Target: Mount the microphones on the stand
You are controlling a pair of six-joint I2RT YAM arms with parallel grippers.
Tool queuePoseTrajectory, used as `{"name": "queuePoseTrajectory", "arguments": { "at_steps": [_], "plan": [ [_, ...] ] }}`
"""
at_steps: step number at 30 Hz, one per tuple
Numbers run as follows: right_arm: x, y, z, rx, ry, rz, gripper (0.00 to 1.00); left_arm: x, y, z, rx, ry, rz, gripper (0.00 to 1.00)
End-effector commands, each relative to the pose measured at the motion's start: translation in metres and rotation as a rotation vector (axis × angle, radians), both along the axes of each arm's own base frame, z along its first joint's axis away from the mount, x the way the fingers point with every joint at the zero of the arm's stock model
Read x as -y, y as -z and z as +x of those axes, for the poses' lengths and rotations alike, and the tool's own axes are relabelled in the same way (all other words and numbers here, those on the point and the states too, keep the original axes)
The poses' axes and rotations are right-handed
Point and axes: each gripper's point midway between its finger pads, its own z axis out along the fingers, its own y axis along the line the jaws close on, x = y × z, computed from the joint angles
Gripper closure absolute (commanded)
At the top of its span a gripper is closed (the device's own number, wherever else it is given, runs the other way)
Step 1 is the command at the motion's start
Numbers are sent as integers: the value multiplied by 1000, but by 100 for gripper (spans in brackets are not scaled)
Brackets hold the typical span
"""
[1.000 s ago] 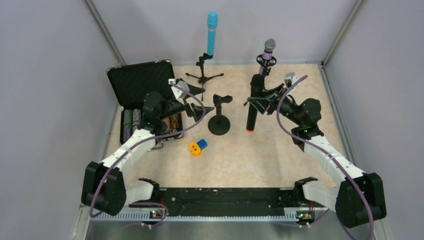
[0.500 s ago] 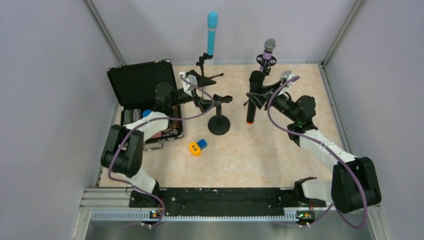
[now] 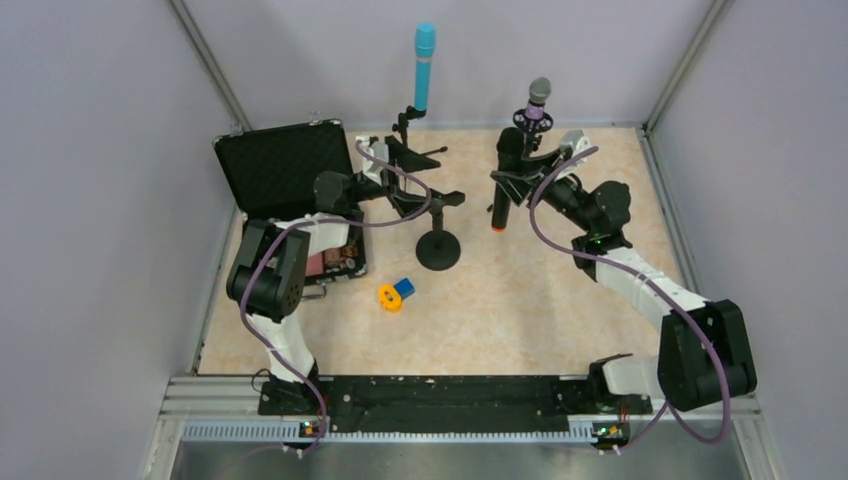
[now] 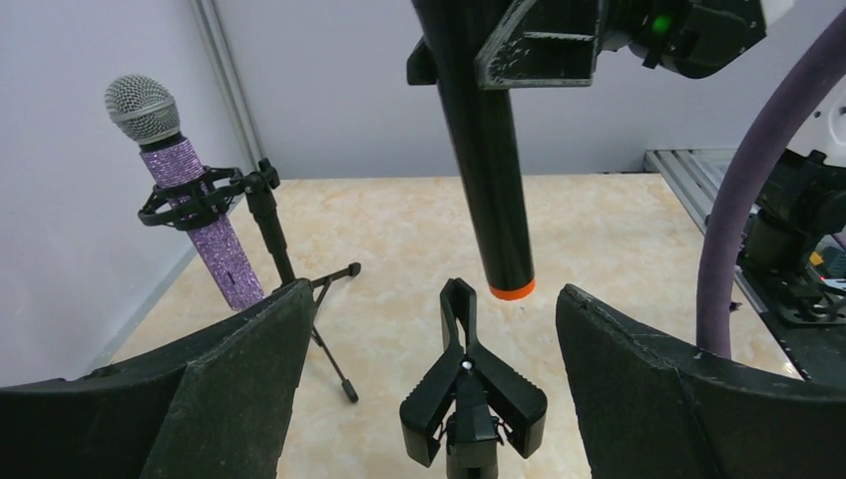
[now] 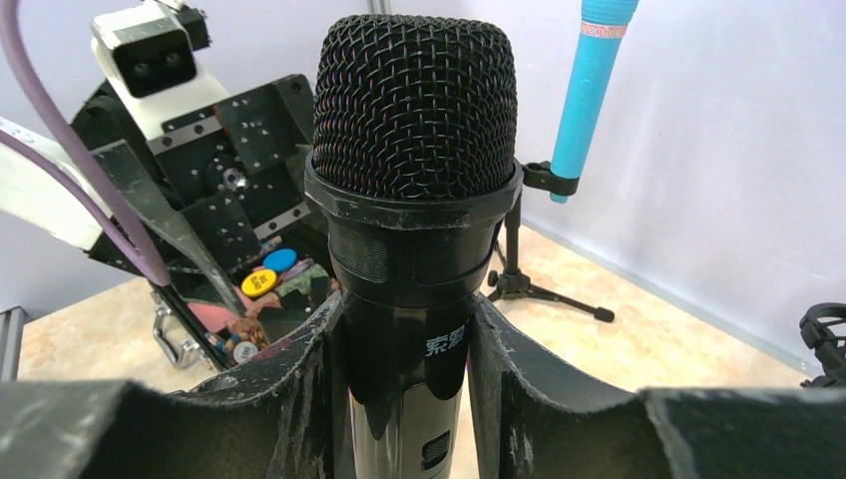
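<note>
1. My right gripper is clenched on the black mic, on the body just under the grille collar. The mic hangs upright with its orange end down, off the table and near the clip of the middle stand.
2. My left gripper is released and holds nothing. Its fingers stand wide on either side of that clip, not touching it as far as I can tell.
3. I judge the mic stiff, hard-shelled and smooth, with a slight taper, so it could slide lengthwise in a loose grip. The grille end looks the heavier. My hold under the collar seems right: it leaves the lower handle bare for the clip.
4. The stand looks light on its round base. A sideways push on the clip could tip it, so my left jaws may need to steady it.
5. The blue mic and the purple mic already sit in their own stands at the back.
6. Against a second ago: my left arm was already beside the clip and has only shifted a little back and right. My right arm has carried the mic farther back, its grip unchanged.
</note>
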Motion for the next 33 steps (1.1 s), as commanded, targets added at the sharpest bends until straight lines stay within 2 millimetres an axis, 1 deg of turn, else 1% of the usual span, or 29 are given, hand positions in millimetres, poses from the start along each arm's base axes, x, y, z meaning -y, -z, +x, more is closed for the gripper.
{"name": "queuePoseTrajectory", "arguments": {
  "at_steps": [1,6,9,12,16,20,23,27,30,33],
  "plan": [
    [-4,-41,2,156,6,23,100,-1,-12,-10,71,34,-8,5],
    [-17,-44,10,176,2,-1,100,-2,1,-2,12,-11,35,5],
    [-20,-45,17,181,10,-6,100,-3,9,6,-15,-56,77,5],
    [-22,-44,21,183,9,-5,100,-4,22,16,-36,-111,152,4],
    [-27,-41,26,181,5,-3,100,-4,33,19,-17,-137,214,4],
    [-32,-41,28,181,-13,6,100,-1,33,18,-12,-109,208,7],
    [-38,-42,26,183,-37,9,100,3,32,12,16,-71,193,8],
    [-39,-44,22,184,-48,11,100,3,28,4,34,-37,178,8],
    [-40,-45,18,181,-53,15,100,2,24,2,45,-40,165,7],
    [-40,-49,8,172,-67,24,100,1,21,4,41,-75,157,7]
  ]
}}
